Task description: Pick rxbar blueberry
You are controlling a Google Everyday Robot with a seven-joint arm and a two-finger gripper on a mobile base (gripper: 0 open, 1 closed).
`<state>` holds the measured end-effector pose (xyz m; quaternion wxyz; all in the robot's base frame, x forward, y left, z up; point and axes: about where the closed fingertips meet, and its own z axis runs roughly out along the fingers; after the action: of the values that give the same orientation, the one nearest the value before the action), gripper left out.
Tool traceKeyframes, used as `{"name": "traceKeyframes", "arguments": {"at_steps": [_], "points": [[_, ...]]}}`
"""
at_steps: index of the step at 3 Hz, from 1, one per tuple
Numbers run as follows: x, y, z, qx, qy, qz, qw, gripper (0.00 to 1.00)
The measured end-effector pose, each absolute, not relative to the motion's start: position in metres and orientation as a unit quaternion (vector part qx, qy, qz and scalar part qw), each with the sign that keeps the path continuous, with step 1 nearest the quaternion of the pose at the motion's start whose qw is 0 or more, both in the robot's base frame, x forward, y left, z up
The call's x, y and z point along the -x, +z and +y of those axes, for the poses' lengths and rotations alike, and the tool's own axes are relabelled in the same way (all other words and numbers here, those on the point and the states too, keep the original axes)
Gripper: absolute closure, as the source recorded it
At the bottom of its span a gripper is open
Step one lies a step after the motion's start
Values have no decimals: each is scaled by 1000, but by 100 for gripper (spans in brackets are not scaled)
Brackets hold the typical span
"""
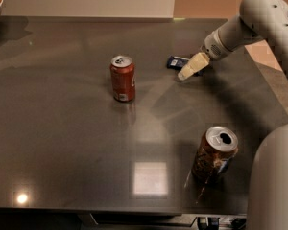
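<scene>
work on this job looks only part done. the rxbar blueberry [175,61] lies flat on the table [62,143], near the far edge and closer to the right edge than the left. the gripper [188,70] is low over the table, right at the bar's right end, and the arm reaches in from the far right corner. it may be touching the bar or just beside it, but part of the bar is hidden, so i am not sure. i cannot tell if the gripper is apart, together, or clamped on the bar. the bar is not lifted; it sits on the table. what is left: get a good hold and raise it. the red can [123,78] stands well apart, toward the middle. the brown can [214,153] stands near the front right corner. neither looks in the way.
</scene>
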<state>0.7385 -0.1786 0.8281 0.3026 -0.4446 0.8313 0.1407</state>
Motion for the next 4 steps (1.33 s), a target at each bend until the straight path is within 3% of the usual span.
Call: {"name": "traceKeyframes", "arguments": {"at_steps": [1,4], "points": [[-738,825,-179,444,143,834,294,18],[-729,831,-182,451,155,831,288,88]]}}
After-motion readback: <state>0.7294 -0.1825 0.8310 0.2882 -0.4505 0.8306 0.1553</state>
